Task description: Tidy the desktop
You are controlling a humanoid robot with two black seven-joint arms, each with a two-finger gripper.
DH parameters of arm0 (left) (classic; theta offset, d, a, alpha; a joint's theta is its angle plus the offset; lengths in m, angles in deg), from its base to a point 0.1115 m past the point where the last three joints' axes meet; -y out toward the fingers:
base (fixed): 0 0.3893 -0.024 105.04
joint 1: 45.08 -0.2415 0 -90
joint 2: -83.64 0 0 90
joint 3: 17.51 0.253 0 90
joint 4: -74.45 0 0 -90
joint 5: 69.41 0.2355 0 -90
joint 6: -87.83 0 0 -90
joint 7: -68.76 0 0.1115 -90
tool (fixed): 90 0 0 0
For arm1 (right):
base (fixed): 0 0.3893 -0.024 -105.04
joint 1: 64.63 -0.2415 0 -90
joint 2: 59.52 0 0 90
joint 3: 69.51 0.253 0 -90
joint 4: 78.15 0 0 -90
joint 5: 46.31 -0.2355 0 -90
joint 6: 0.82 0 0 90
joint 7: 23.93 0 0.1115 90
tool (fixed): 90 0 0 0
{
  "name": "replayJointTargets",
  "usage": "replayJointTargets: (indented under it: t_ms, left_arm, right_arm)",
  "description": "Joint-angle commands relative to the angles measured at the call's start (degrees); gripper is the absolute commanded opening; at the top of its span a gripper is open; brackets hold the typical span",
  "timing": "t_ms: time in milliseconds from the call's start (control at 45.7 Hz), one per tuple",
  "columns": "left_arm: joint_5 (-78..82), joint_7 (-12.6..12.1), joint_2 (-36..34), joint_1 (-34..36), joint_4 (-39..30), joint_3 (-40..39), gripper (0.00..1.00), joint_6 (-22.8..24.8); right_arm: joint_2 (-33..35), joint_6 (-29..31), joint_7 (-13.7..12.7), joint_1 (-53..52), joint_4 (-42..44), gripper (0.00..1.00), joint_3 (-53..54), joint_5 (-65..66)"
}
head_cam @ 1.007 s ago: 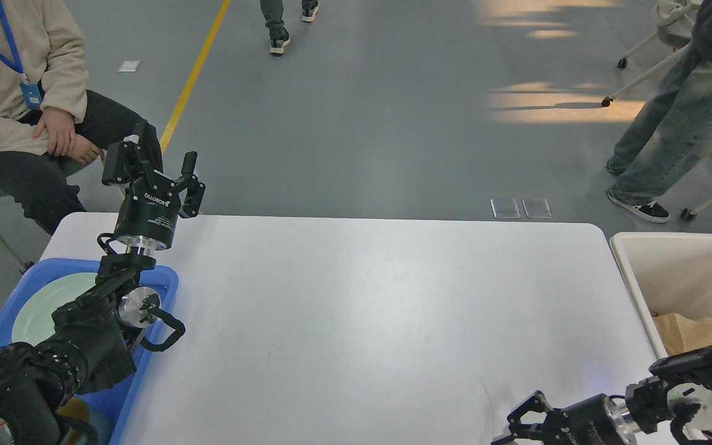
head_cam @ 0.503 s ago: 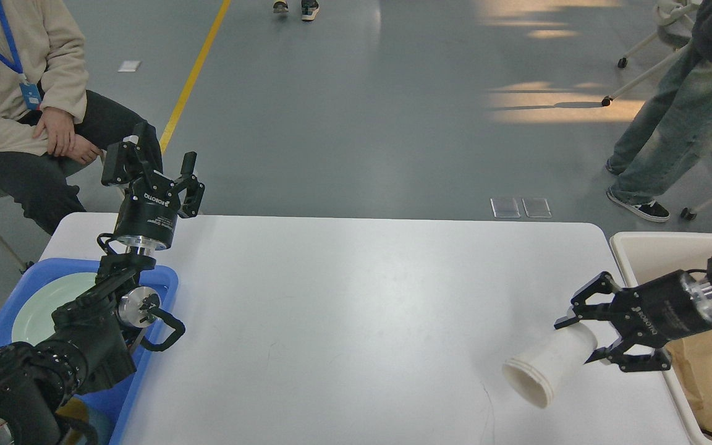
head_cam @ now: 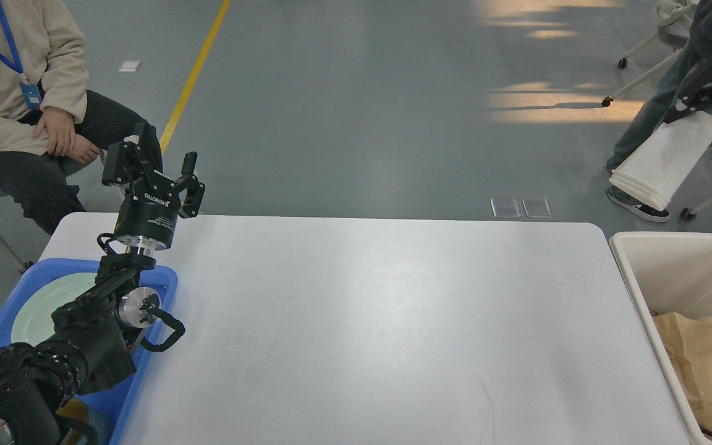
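Lifted high, right gripper [head_cam: 711, 93] grips cup [head_cam: 662, 157] beyond desktop [head_cam: 381, 321].

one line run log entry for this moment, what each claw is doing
left claw: open, raised by blue tray | right claw: shut on white paper cup, held high beyond cream bin | desktop: bare

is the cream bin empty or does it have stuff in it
Not empty: crumpled brown paper lies inside the cream bin near its front.

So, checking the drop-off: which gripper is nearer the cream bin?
Right. The right gripper, holding a white cup, hangs beyond the cream bin; the left gripper is raised by the blue tray.
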Motion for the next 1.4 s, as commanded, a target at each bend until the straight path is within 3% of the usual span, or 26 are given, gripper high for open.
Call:
replayJointTargets:
  t_ms: [0, 197, 350, 547, 766, 1204, 1291, 1379]
  left_arm:
    - [0.0, 0.0, 0.1, 0.0, 0.0, 0.0, 0.96, 0.0]
    - [0.0, 0.0, 0.0, 0.0, 0.0, 0.0, 0.96, 0.0]
    - [0.1, 0.0, 0.0, 0.0, 0.0, 0.0, 0.96, 0.0]
    - [0.1, 0.0, 0.0, 0.0, 0.0, 0.0, 0.96, 0.0]
    - [0.1, 0.0, 0.0, 0.0, 0.0, 0.0, 0.96, 0.0]
    - [0.1, 0.0, 0.0, 0.0, 0.0, 0.0, 0.96, 0.0]
    - [0.0, 0.0, 0.0, 0.0, 0.0, 0.0, 0.96, 0.0]
    - [0.1, 0.0, 0.0, 0.0, 0.0, 0.0, 0.96, 0.0]
  right_arm:
    - [0.7, -10.9, 0.1, 4.0, 5.0, 0.00, 0.3, 0.0]
    - [1.2, -41.5, 0.5, 13.6, 5.3, 0.00, 2.1, -0.3]
    - [1.2, -51.9, 0.7, 22.7, 6.9, 0.00, 3.9, -0.3]
    - [1.2, -53.4, 0.6, 36.0, 11.8, 0.00, 3.5, 0.6]
    - [1.3, -54.4, 0.1, 45.8, 13.0, 0.00, 3.5, 13.0]
    - [1.1, -54.8, 0.1, 53.5, 16.0, 0.00, 4.2, 14.0]
    - [1.2, -54.8, 0.1, 53.4, 16.0, 0.38, 4.4, 13.8]
    - [1.2, -54.8, 0.1, 53.4, 15.8, 0.57, 5.2, 13.8]
